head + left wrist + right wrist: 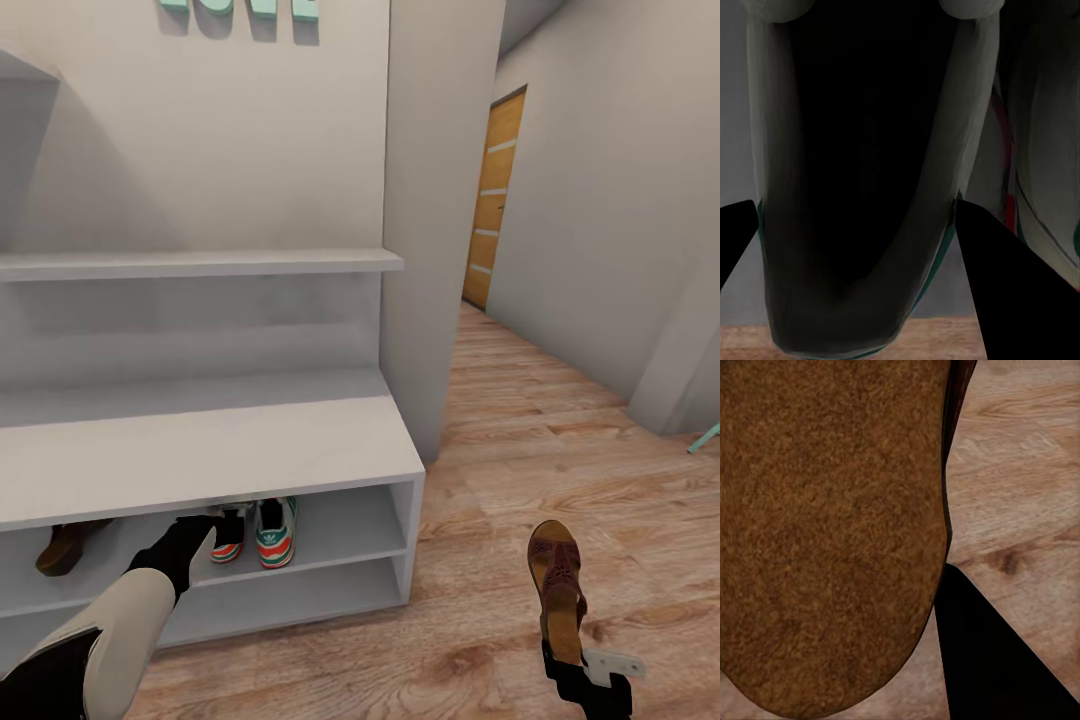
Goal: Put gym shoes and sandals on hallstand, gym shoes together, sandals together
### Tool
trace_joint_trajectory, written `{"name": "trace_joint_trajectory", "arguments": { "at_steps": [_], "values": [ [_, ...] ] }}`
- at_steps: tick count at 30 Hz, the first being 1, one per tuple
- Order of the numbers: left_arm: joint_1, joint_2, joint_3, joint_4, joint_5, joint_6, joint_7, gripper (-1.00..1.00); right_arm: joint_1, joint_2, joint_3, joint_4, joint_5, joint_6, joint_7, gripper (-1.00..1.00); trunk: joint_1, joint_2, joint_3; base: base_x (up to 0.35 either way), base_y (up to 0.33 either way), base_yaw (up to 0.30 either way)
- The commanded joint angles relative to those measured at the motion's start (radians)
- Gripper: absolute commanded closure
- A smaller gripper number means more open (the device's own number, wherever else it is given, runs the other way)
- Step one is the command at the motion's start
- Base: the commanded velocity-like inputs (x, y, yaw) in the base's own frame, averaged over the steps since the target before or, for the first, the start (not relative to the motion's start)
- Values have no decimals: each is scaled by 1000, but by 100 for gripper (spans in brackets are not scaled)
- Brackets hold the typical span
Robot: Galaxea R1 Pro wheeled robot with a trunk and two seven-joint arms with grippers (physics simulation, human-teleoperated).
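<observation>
The light grey hallstand (200, 450) stands at the left of the head view. On its upper tier two gym shoes stand side by side, one (229, 541) to the left of the other (276, 536). My left gripper (212, 520) reaches into that tier and is shut on the left gym shoe (870, 319), one finger (1009, 292) on each side. The second gym shoe (1042, 150) is right beside it. One brown sandal (65, 545) lies at the tier's far left. My right gripper (572, 668) is shut on the other sandal (557, 580) (832, 532), held above the corridor floor (520, 420).
A grey wall pillar (440, 250) rises just right of the hallstand. The corridor runs back to a wooden door (495, 200). Turquoise letters (250, 8) hang on the wall above. A thin teal object (705, 437) pokes in at the right edge.
</observation>
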Motion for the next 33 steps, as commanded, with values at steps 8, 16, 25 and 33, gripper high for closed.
{"name": "trace_joint_trajectory", "arguments": {
  "at_steps": [8, 16, 25, 33],
  "values": [
    [-1, 0, 8, -1, -9, 4, -6, 100, -1, 0, -8, 1, 4, -3, 5, 100, 0, 0, -1, 71, 0, 0],
    [0, 3, 7, -1, -11, 4, -6, -100, -1, 0, -8, 1, 4, -3, 5, 100, 0, 0, -1, 4, 0, 0],
    [0, 2, 6, 0, -10, 4, -6, -100, -1, 0, -8, 1, 4, -3, 5, 100, 0, 0, -1, -264, 0, 0],
    [2, 4, 7, 0, -10, 4, -6, -100, -1, 0, -8, 1, 4, -3, 5, 100, 0, 0, -1, -334, 17, 0]
  ]
}}
